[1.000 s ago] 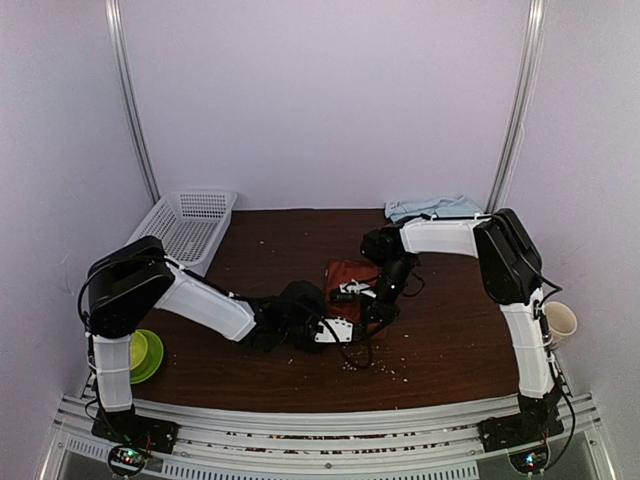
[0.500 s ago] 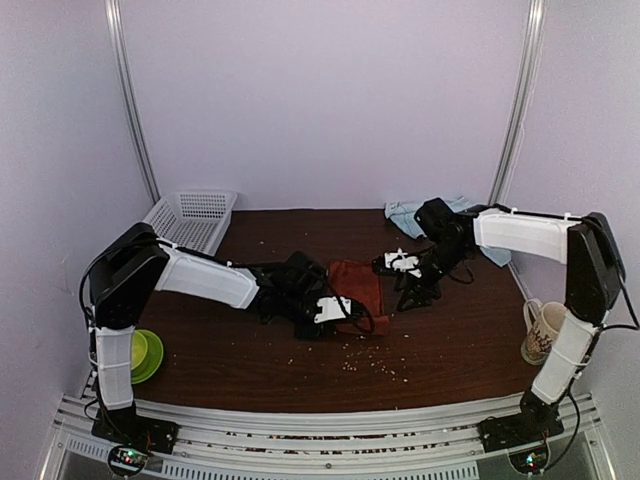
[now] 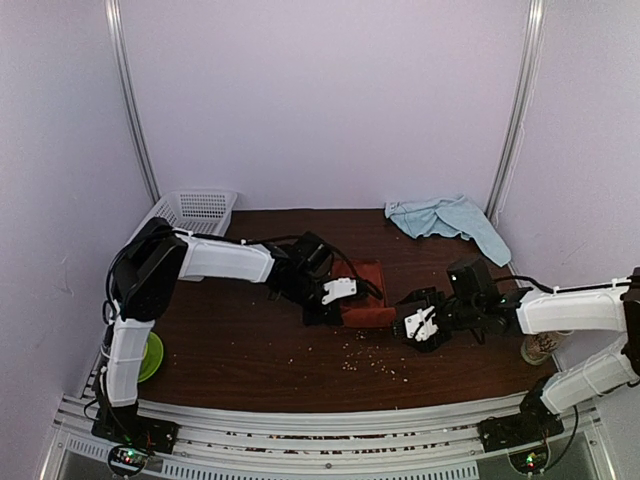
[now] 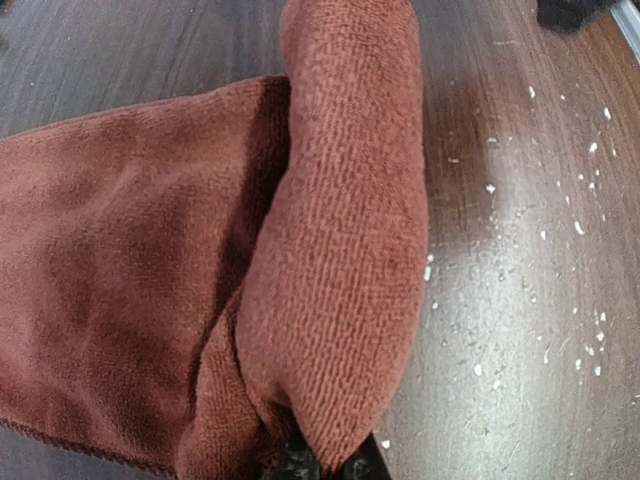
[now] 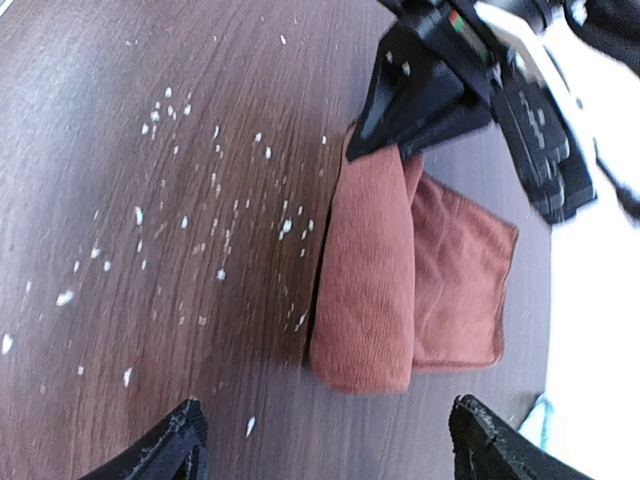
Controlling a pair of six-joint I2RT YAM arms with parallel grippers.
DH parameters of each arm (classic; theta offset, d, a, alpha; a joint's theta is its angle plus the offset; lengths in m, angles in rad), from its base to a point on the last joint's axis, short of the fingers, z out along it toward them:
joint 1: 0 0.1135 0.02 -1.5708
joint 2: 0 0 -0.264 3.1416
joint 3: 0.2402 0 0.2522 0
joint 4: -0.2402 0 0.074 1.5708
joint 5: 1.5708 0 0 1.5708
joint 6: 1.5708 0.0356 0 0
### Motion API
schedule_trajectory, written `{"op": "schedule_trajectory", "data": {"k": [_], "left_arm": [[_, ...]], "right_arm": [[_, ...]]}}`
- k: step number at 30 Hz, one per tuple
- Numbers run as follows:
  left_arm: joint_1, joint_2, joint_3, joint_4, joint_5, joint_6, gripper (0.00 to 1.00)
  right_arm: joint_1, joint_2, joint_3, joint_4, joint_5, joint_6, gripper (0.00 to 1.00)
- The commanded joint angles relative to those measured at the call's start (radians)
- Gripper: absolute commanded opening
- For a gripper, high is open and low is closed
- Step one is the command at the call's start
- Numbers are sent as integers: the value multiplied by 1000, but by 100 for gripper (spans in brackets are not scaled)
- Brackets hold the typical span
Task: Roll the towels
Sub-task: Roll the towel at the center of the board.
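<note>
**Inspector:** Fingers first. Left side?

**Assistant:** The left gripper [image 5: 388, 150] is closed narrow on the left end of the rust-red towel [image 3: 365, 300]. Its wrist view shows dark fingertips [image 4: 297, 463] pinching the end of the roll. The right gripper [image 5: 330, 445] stands wide apart and holds nothing. It is low over bare wood off the roll's right end, near it but not touching.

**Inspector:** Progress on the work?

**Assistant:** Judged partial. The rust-red towel lies mid-table, wound along its near side into a thick tube. A flat flap on the far side is not yet rolled in. The light-blue towel [image 3: 445, 215] lies crumpled at the far right of the table [image 3: 250, 350]. It looks untouched and needs spreading and rolling in full.

**Inspector:** Edges and clearance?

**Assistant:** The red towel is well apart from every table edge, with crumbs [image 3: 372, 364] scattered just in front of it. The blue towel sits against the back wall, one corner trailing towards the right edge.

- **Right edge:** a mug [image 3: 540, 345] stands beside the right arm.
- **Far-left corner:** a white basket [image 3: 190, 222].
- **Near-left edge:** a green bowl [image 3: 150, 355] by the left arm's base.

In my judgement the wood left of and in front of the roll gives enough room to lay out the second towel.
</note>
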Motion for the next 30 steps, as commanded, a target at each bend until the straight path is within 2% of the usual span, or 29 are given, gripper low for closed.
{"op": "schedule_trajectory", "data": {"k": [1, 4, 13, 19, 25, 30], "left_arm": [[3, 105, 33, -189, 30, -29, 0], [4, 122, 80, -226, 23, -36, 0], [4, 155, 148, -314, -34, -42, 0], [4, 153, 161, -343, -49, -34, 0], [4, 153, 186, -373, -59, -26, 0], [4, 153, 192, -383, -61, -18, 0]], "right_arm": [[87, 47, -49, 277, 146, -11, 83], [159, 114, -66, 405, 269, 13, 82], [277, 331, 19, 509, 544, 80, 75], [289, 399, 81, 457, 608, 109, 62], [290, 450, 105, 460, 666, 123, 60], [289, 489, 140, 406, 684, 135, 47]]}}
